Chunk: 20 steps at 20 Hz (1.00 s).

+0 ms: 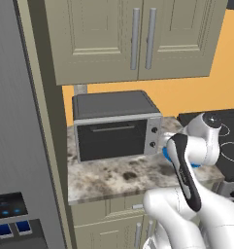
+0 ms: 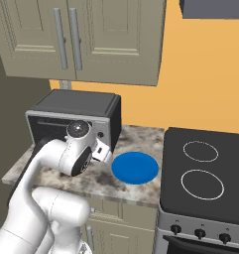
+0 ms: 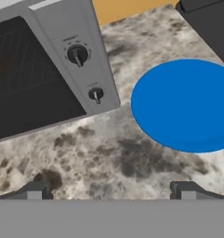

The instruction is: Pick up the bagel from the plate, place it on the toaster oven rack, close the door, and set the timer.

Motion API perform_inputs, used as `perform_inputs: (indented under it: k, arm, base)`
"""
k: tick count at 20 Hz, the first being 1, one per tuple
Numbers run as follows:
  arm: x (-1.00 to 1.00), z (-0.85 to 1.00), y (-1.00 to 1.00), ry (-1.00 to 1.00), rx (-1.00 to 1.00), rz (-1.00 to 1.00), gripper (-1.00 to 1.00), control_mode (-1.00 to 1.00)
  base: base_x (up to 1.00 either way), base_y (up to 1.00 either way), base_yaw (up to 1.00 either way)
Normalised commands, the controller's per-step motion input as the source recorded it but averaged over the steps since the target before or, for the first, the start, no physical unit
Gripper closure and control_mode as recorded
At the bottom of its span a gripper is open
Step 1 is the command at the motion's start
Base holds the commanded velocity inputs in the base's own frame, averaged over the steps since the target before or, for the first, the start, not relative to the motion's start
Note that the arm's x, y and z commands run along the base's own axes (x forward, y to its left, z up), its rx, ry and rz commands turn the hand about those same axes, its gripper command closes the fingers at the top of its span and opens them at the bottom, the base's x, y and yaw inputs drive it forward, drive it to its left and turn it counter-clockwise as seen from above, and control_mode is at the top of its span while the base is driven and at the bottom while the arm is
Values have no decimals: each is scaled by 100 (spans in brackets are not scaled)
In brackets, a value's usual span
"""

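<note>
the plate [image 3: 187,104] lies bare on the counter [image 3: 108,158] just right of the toaster oven [image 1: 116,125], the bagel not on it, and the door [image 1: 111,141] looks shut. judging by that, the timer is what remains. the gripper [image 3: 111,189] hangs over the counter with fingers spread wide and empty; it should line up squarely on a knob [image 3: 77,55] before closing and turning.

The speckled grey and brown stone table [image 1: 113,177] carried two things. A boxy toaster oven with dark grey top and silver trim [image 1: 116,125] stood at the back of it, near the wall, with its dark door shut. A flat round bright blue plate [image 2: 135,167] lay directly on the stone to the right of the oven, just beside the black stove top [image 2: 205,173]. The plate was bare.
</note>
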Motion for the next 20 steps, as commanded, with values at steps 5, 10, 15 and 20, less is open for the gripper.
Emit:
perform_inputs:
  k: [5,10,15,20]
  arm:
    - [26,-13,-10,0,-5,3,-100,-100]
    - [23,-6,-2,0,-3,2,-100,-100]
    - [12,0,0,-8,0,4,-100,-100]
    - [0,-3,0,-29,0,7,-100,-100]
  base:
    - [0,0,0]
    - [0,0,0]
    - [0,0,0]
    - [0,0,0]
